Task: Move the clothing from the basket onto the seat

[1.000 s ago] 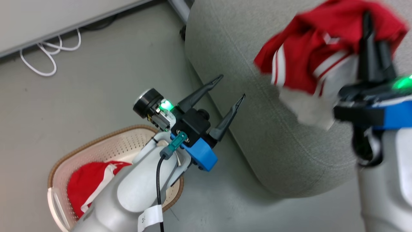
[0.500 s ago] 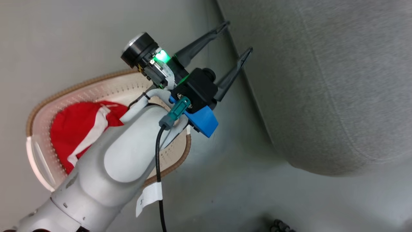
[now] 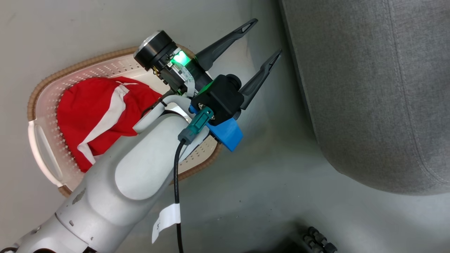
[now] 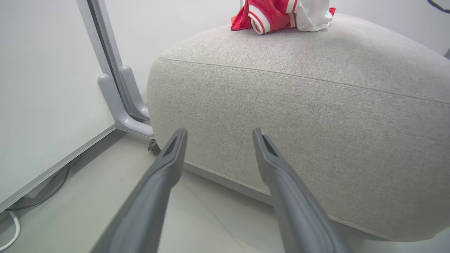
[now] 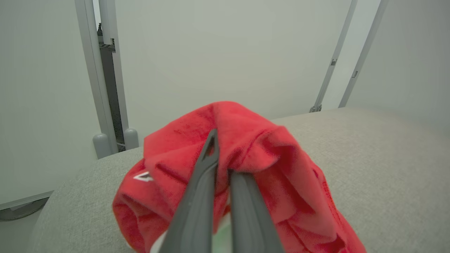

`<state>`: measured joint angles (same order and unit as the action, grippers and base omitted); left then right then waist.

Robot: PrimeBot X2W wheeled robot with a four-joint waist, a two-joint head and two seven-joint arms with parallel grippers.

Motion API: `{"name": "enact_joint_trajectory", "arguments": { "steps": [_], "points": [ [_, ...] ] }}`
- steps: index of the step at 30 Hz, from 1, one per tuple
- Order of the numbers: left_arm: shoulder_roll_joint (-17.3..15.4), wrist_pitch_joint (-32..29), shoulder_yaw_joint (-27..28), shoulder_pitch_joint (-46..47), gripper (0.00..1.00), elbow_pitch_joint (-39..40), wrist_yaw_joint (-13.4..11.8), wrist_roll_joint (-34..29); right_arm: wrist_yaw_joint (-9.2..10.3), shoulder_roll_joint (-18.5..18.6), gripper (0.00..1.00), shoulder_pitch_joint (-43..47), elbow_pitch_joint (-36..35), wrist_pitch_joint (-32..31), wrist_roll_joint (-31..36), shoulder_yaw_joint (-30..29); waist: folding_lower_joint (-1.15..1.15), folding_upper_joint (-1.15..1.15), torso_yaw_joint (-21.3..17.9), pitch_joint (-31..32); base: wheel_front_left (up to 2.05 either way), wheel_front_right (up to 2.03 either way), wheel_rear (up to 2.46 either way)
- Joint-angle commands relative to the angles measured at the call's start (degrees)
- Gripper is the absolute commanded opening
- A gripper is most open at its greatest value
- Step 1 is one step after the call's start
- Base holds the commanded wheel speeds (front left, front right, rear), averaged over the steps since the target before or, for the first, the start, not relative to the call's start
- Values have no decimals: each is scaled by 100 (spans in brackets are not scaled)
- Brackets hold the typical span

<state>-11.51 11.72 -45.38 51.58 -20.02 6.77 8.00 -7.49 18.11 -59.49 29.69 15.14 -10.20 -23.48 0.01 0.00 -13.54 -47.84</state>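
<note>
1. Right gripper [image 5: 222, 154], fingers nearly together, pinches a red garment [image 5: 253, 140] over the grey seat [image 5: 386, 158]. If the fabric snags on a finger at release, it may drag back off.
2. Left gripper [image 3: 267, 36] hangs empty, fingers apart, between basket [image 3: 45, 80] and seat. Its forearm [image 3: 140, 168] crosses the basket, so a reach could knock the rim.
3. Bunched in the basket lies the second red garment [image 3: 91, 116]. A shallow pinch may catch one fold and drop it.

floor [image 3: 267, 168] strip between basket [image 3: 35, 95] and seat [image 3: 369, 88]: free | seat flank: walls off left hand [image 3: 267, 36] ahead | left forearm [image 3: 140, 168]: overhangs basket
</note>
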Motion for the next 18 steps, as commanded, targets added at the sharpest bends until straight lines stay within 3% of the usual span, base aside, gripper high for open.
{"name": "enact_joint_trajectory", "arguments": {
  "steps": [1,8,9,10,11,18],
  "points": [
    [6,47,0,87,100,21,-50,3,-1,-67,0,134,80,1,-83,-12,-1,0,41,6,0,0,0],
    [-1,125,18,77,100,-44,-101,64,-1,-252,0,590,453,1,-236,-81,-1,0,115,21,0,0,0],
    [-2,142,18,69,100,-58,-106,79,-1,-265,30,639,464,1,-229,-76,-1,0,117,37,0,0,0],
    [-4,159,19,63,100,-76,-112,91,-1,-282,53,691,463,1,-218,-76,-1,0,117,59,0,0,0],
    [-11,165,24,51,100,-98,-115,107,-1,-326,100,735,509,1,-240,-66,-1,0,114,93,0,0,0],
    [88,312,106,-189,100,-242,-222,259,-1,-472,100,1468,185,1,-184,-45,-1,0,110,691,0,0,0]
  ]
}}
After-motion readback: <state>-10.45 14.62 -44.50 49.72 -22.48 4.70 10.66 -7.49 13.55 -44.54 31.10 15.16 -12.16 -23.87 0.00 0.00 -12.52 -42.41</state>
